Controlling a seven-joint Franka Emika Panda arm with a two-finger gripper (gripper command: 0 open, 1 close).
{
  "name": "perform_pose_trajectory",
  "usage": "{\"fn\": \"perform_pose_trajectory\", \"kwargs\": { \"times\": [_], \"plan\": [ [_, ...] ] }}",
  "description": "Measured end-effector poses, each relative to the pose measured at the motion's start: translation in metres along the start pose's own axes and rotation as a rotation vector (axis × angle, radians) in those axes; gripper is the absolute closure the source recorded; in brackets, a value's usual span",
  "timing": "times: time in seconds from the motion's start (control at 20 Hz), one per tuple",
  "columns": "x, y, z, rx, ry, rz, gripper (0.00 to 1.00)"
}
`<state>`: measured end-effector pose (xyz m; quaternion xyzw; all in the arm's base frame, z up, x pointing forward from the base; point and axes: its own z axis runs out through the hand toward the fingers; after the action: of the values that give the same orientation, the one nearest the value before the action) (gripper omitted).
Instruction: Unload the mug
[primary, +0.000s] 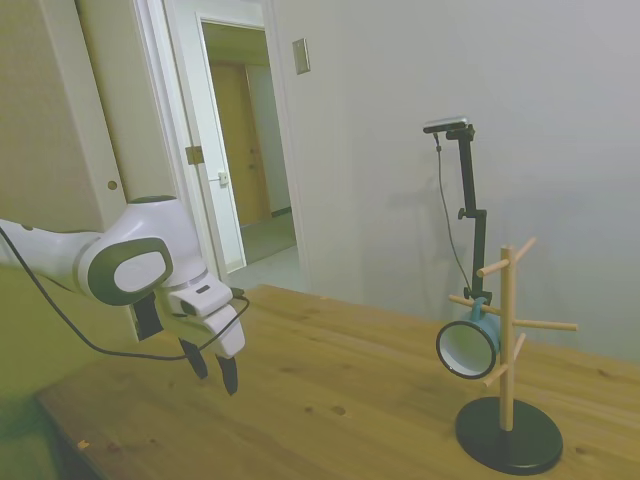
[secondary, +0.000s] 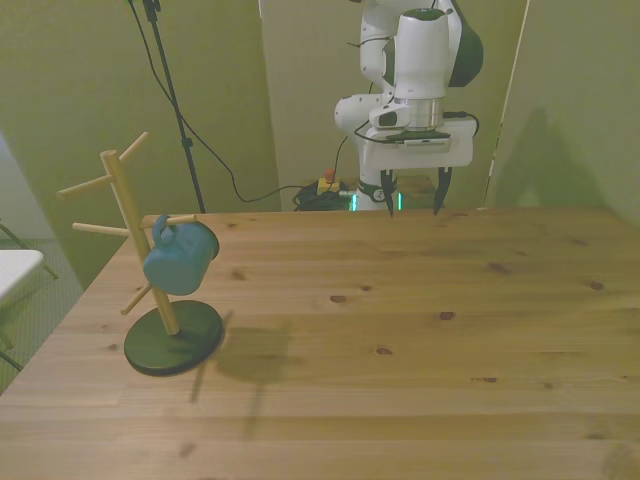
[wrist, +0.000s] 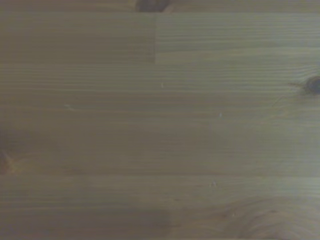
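- Rack (secondary: 160, 290): wooden pegs, dark base, on bench (secondary: 400, 340).
- Mug (secondary: 180, 258): hangs by handle from a peg.
- Pincer (secondary: 412, 196): points down above bench's far edge, fingers apart, empty, well apart from mug.

No readable text, label, brand, number or sign shows on anything in the side, front or wrist views.

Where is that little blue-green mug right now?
The mug hangs by its handle on a peg of the wooden mug tree at the front view's left, above the tree's dark round base, far from the end effector.
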<state>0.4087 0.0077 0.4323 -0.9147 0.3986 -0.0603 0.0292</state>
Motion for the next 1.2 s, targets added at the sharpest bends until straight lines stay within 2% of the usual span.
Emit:
{"fn": "perform_pose_trajectory", "kwargs": {
  "times": [0.45,0.8,1.2],
  "plan": [
    [0.009,0.003,-0.002,0.027,0.024,0.0,0.0],
    [0.039,0.028,0.002,0.089,0.176,0.06,0.0],
    [0.085,0.067,-0.007,0.198,0.398,0.25,0.0]
  ]
}}
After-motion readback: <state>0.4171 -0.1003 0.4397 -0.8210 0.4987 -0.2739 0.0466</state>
